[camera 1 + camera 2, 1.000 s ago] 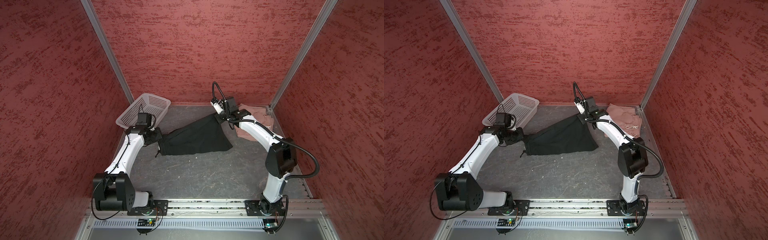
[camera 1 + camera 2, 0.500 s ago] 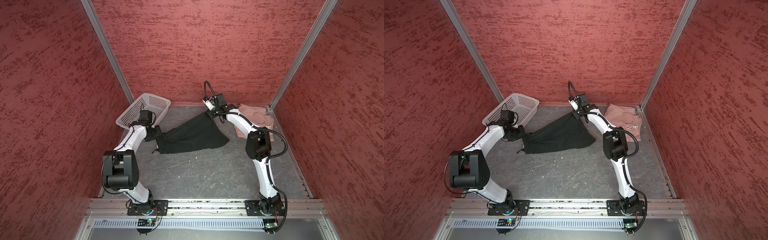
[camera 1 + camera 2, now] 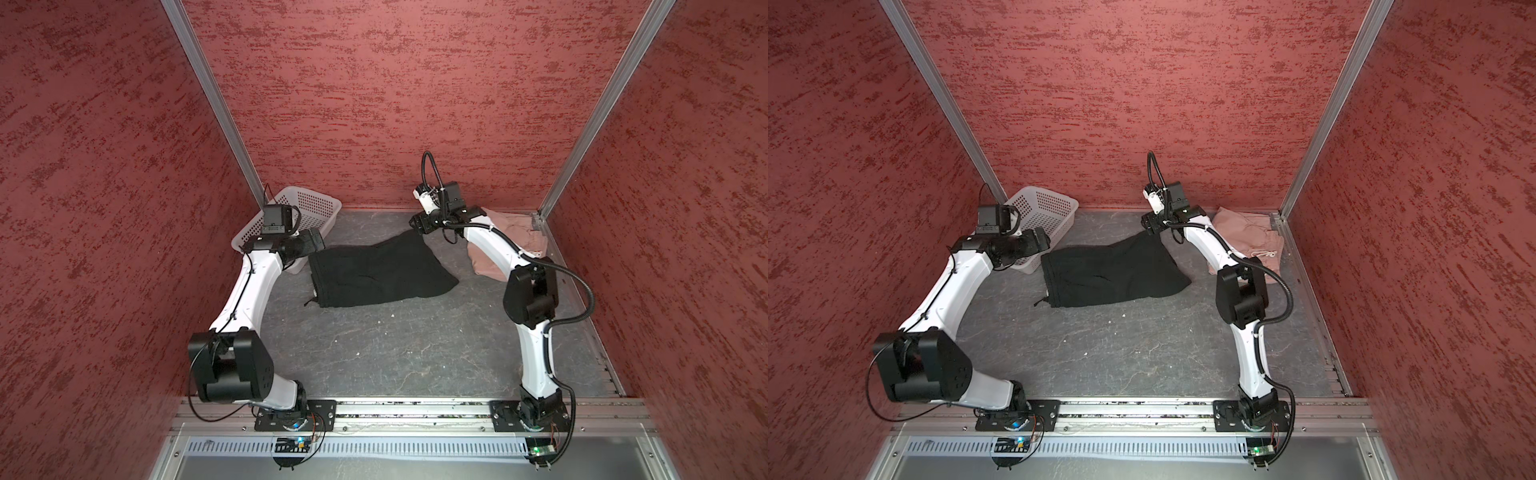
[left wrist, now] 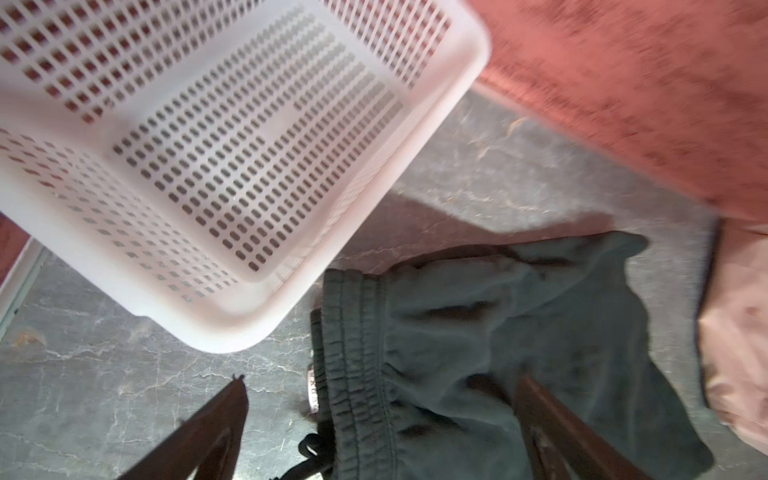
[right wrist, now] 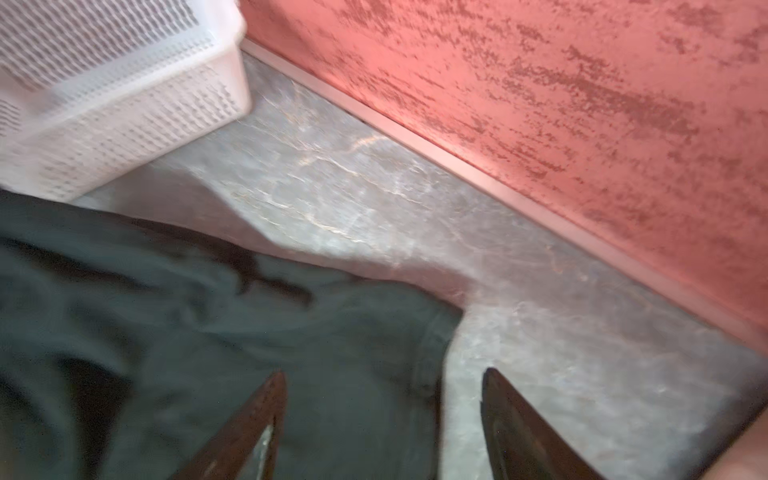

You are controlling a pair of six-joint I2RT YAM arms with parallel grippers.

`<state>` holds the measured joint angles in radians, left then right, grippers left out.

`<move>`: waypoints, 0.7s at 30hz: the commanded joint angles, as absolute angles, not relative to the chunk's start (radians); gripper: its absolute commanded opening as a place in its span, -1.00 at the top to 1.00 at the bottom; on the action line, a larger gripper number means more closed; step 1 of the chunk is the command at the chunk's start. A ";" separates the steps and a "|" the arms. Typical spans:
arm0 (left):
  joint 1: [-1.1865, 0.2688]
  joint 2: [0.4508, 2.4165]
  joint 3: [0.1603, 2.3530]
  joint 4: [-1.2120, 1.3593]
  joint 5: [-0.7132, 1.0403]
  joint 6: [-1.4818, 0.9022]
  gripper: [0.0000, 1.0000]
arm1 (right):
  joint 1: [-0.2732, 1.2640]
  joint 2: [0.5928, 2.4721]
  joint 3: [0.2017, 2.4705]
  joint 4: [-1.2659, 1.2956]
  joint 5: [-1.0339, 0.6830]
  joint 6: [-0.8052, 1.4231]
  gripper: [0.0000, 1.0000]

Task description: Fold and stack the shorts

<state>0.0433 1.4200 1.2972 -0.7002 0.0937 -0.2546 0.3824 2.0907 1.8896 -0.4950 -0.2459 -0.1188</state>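
In both top views the black shorts (image 3: pixel 378 274) (image 3: pixel 1113 274) lie mid-frame on the worktop (image 3: pixel 395 353), one corner pointing up toward the right claw (image 3: pixel 417 224). The pink shorts (image 3: pixel 515 232) sit at the right edge.

Left wrist view: the left claw (image 4: pixel 382 428) gapes wide over the waistband (image 4: pixel 353 353).

Right wrist view: the right claw (image 5: pixel 382 428) is spread, empty, above that corner. It is best to flatten the wrinkles and square the edges before folding.

Top views bright, sharp; both wrist views motion-blurred.
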 commanded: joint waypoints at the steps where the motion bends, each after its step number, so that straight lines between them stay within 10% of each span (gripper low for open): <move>1: -0.014 1.364 1.202 -0.662 0.161 -0.273 -0.99 | 0.386 1.938 1.641 -0.329 -0.334 0.047 -0.49; 11: -0.133 1.499 1.037 -0.412 0.322 -0.342 -0.99 | 0.388 1.772 1.087 -0.043 -0.360 0.340 0.55; 21: -0.173 1.523 0.863 -0.506 0.257 -0.385 -0.99 | 0.385 1.678 0.793 0.011 -0.234 0.536 0.58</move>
